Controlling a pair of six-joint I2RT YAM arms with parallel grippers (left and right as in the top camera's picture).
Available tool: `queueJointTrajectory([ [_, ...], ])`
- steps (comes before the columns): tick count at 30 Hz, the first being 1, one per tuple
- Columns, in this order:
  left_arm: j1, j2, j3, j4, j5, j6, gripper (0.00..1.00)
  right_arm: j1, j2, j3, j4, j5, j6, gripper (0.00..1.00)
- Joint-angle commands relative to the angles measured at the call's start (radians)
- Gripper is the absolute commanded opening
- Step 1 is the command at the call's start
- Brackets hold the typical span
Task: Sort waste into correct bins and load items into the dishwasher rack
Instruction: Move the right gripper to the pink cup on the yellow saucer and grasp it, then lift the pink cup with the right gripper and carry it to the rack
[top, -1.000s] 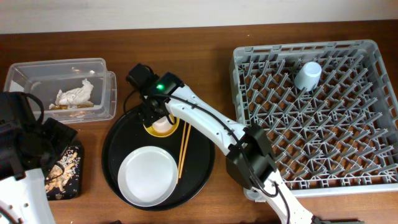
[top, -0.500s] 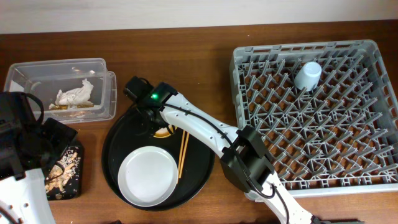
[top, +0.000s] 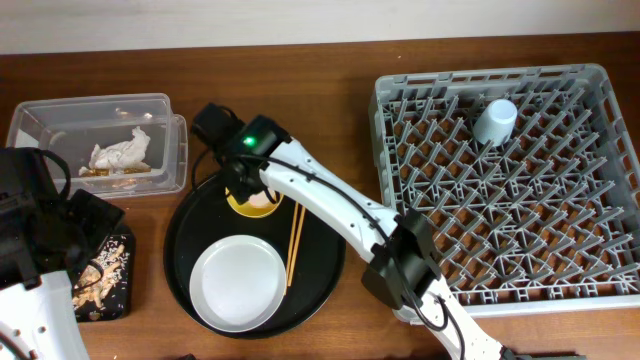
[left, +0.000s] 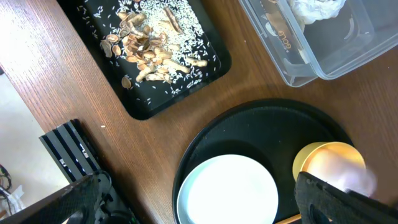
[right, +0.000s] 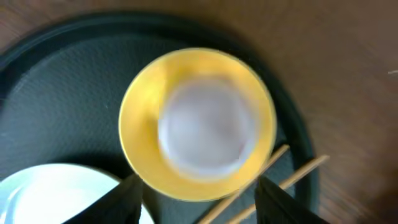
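lab-like setup: wooden table (top: 330, 60), dishwasher rack (top: 510, 180).

Overhead: high above, straight down, whole table (top: 330, 60) in shot, with rack (top: 560, 250) right, round tray (top: 185, 235) centre, clear box (top: 90, 100) left.
Left wrist: mid-height, looking down over flat tray (left: 143, 106), box corner, round tray.
Right wrist: very close, straight down on yellow bowl (right: 134, 118), blurred.
Shared: bowl, plate (top: 235, 282), round tray in all three.
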Motion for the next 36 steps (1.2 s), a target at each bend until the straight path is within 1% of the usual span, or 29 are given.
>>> queueJointTrajectory([
  [1,0.006,0.001,0.003,-0.001,-0.004,0.005,0.99,-0.034,-0.018,0.14,-0.046,0.039,0.008,0.59],
  [3,0.006,0.001,0.003,-0.001,-0.004,0.005,0.99,-0.053,-0.018,0.19,-0.053,0.0,0.004,0.67],
  [6,0.006,0.001,0.003,-0.001,-0.004,0.005,0.99,-0.063,-0.013,0.188,-0.043,-0.04,0.005,0.76],
  [10,0.006,0.001,0.003,-0.001,-0.004,0.005,0.99,-0.048,-0.008,0.098,0.014,-0.046,0.005,0.79],
  [11,0.006,0.001,0.003,-0.001,-0.004,0.005,0.99,-0.047,-0.008,0.079,0.027,-0.046,0.005,0.8],
  [12,0.006,0.001,0.003,-0.001,-0.004,0.005,0.99,-0.041,-0.008,0.034,0.061,-0.046,0.005,0.83],
  [15,0.006,0.001,0.003,-0.001,-0.004,0.005,0.99,-0.029,-0.008,-0.073,0.141,-0.046,0.006,0.85],
  [21,0.006,0.001,0.003,-0.001,-0.004,0.005,0.99,-0.014,-0.008,-0.207,0.223,-0.047,0.008,0.86],
  [24,0.006,0.001,0.003,-0.001,-0.004,0.005,0.99,-0.007,-0.008,-0.22,0.232,-0.049,0.008,0.86],
  [28,0.006,0.001,0.003,-0.001,-0.004,0.005,0.99,-0.006,-0.006,-0.224,0.233,-0.05,0.008,0.8],
  [32,0.006,0.001,0.003,-0.001,-0.004,0.005,0.99,-0.006,-0.004,-0.277,0.277,-0.05,0.009,0.8],
  [36,0.006,0.001,0.003,-0.001,-0.004,0.005,0.99,-0.006,-0.004,-0.291,0.28,-0.05,0.009,0.8],
])
